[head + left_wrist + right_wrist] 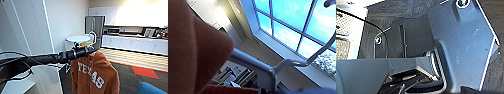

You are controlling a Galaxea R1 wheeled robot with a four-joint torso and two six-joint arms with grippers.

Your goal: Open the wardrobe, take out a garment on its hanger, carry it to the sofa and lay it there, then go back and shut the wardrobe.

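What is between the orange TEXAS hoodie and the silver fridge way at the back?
In the head view, a round white table stands between the hoodie and the fridge. The white hanger hook also rises in front of that stretch.

**Clearance around the carried hoodie**

Hoodie (93, 73) hangs from the outstretched left arm (50, 58), blocking the middle. White panel (47, 80) just beside it, left. Open carpet (130, 80) to the right; blue seat (152, 88) low at the right corner.
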